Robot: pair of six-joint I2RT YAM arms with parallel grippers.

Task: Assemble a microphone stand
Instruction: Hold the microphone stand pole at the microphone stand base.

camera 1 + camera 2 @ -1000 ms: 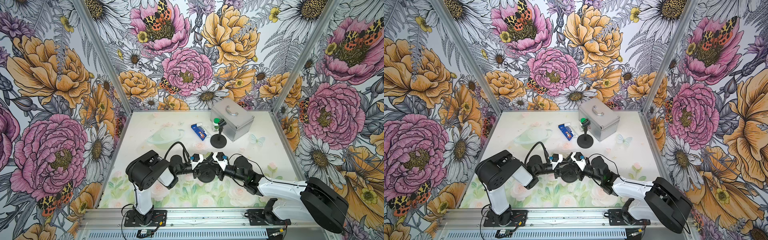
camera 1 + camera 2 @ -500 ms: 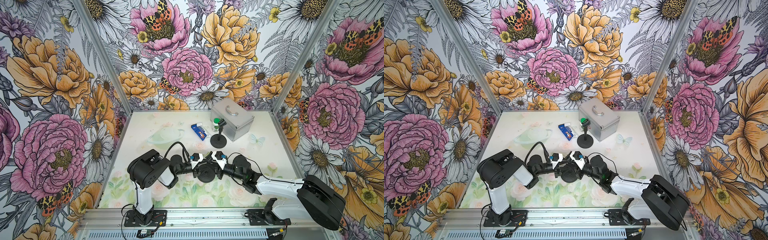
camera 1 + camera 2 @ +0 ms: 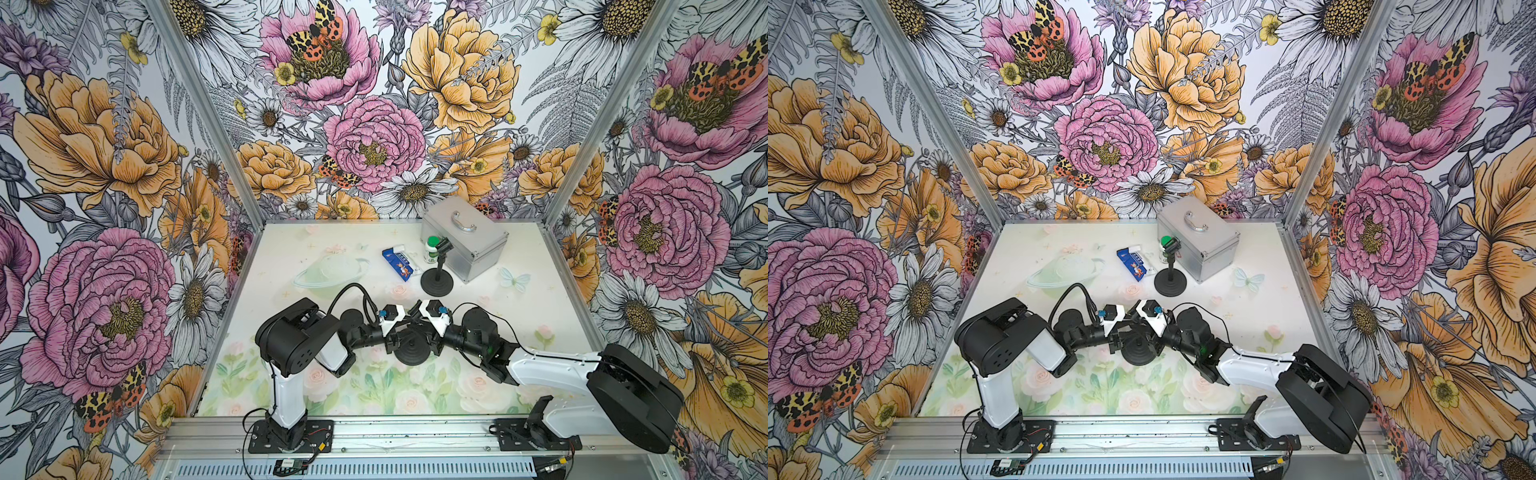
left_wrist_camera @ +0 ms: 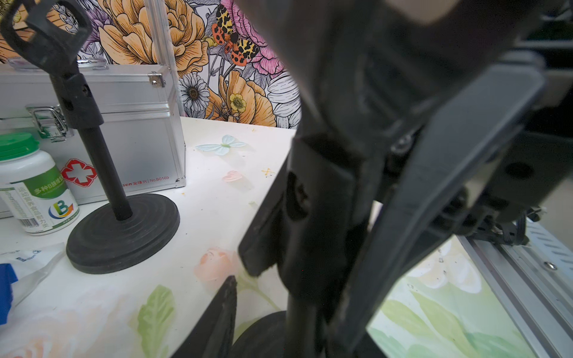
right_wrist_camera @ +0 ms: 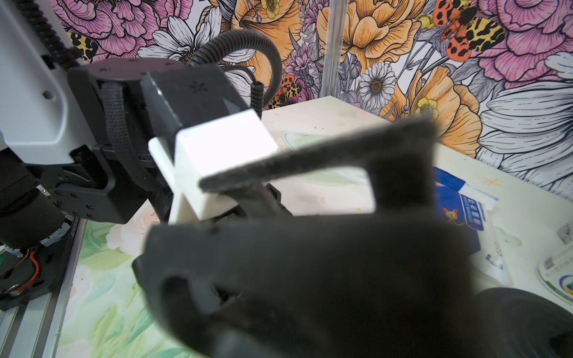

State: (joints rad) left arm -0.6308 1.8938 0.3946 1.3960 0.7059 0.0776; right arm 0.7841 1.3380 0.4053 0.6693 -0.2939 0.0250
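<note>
A black round base (image 3: 413,351) lies on the table at the front centre, with a thin pole (image 4: 302,322) rising from it and a black microphone clip (image 4: 322,198) on top. Both arms meet over it. My left gripper (image 3: 402,332) stands open with its jaws on either side of the pole; one finger (image 4: 218,313) shows a gap to the pole. My right gripper (image 3: 426,332) comes in from the other side, shut on the clip (image 5: 310,263), which fills the right wrist view as a blur. Both top views show the base (image 3: 1140,349) half hidden under the grippers.
A second, complete black stand (image 3: 436,283) stands further back, beside a silver case (image 3: 465,237). A green-capped white bottle (image 3: 432,249) and a blue packet (image 3: 397,262) lie next to it. The metal rail (image 3: 415,436) runs along the front edge.
The right arm's elbow has shifted slightly toward the centre. Both grippers and the stand stay where they were.
</note>
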